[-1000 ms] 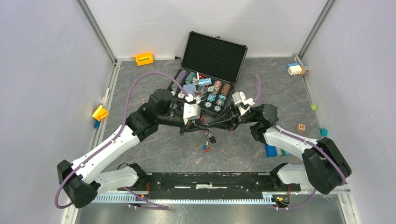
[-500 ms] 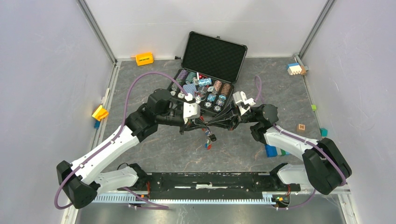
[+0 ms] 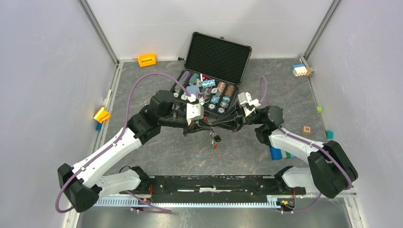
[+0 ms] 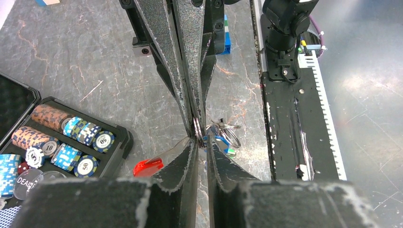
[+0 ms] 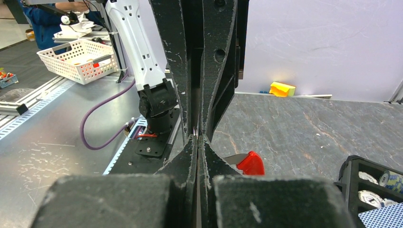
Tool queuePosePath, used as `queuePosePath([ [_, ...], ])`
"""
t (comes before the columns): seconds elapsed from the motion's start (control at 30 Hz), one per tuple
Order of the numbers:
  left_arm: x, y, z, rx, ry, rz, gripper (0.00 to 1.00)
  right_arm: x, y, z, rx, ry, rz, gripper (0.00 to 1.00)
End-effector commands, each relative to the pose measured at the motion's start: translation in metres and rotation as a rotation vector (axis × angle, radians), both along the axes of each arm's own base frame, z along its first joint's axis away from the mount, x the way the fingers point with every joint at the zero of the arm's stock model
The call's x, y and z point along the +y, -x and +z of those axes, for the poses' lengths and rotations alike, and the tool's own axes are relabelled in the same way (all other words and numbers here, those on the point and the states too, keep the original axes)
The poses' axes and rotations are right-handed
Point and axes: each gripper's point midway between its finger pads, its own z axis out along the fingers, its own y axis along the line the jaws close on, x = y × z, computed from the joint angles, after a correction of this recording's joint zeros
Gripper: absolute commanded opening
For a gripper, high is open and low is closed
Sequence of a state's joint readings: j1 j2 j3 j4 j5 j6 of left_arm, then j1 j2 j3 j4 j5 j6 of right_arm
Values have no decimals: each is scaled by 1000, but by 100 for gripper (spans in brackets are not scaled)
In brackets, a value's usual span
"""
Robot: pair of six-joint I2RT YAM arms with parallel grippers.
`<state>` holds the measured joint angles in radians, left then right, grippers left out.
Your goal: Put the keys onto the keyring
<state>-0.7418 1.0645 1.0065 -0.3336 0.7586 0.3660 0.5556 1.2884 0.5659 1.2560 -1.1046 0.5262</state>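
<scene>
One keyring (image 4: pixel 199 134) stands edgewise between the two meeting grippers. The right gripper (image 4: pixel 196 126) is clenched on it. The left gripper (image 4: pixel 202 146) shows a thin gap, so I cannot tell its grip. One red fob (image 4: pixel 148 166) sticks out sideways, and two keys (image 4: pixel 218 140), blue and green, hang opposite.

Two grippers, left gripper (image 4: pixel 200 141) and right gripper (image 5: pixel 198 138); one keyring (image 4: pixel 148 167) at the jaws; keys (image 4: pixel 219 140) bunched just beside them, at least two, exact count unclear. One chip case (image 3: pixel 217 56) beyond the jaws, chips (image 4: pixel 71 142) uncountable. Well away from the jaws: one orange block (image 3: pixel 147 60), one yellow block (image 3: pixel 101 114), one wooden cube (image 3: pixel 306 129).
</scene>
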Motion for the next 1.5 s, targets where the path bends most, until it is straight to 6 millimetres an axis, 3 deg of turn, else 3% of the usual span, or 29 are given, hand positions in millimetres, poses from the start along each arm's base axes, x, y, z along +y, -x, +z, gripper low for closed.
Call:
queuePosePath([
  [0.0, -2, 4, 17, -12, 55, -7, 16, -3, -5, 13, -46, -44, -45, 0],
  [0.2, -3, 3, 17, -8, 56, -5, 11, -3, -5, 12, -45, -42, -46, 0],
  [0.3, -3, 3, 17, -4, 57, -5, 2, -3, -7, 11, -45, -37, -50, 0],
  [0.43, 0, 1, 16, 7, 41, 26, 2, -2, -11, 6, -49, -15, -61, 0],
  [0.5, 4, -3, 13, -1, 7, 54, 2, -1, -13, 2, -57, 0, -65, 6],
  [0.73, 25, -8, -12, 9, -174, 106, 2, 0, -18, -6, -71, 39, -71, 44],
  [0.87, 36, -9, -19, 16, -257, 128, 2, 0, -18, -6, -77, 49, -66, 54],
  [1.13, 53, -10, -27, 40, -436, 167, 2, 1, -19, -9, -68, 56, -64, 57],
  [1.47, 56, -10, -26, 71, -535, 205, 2, 2, -23, -16, -53, 69, -80, 58],
])
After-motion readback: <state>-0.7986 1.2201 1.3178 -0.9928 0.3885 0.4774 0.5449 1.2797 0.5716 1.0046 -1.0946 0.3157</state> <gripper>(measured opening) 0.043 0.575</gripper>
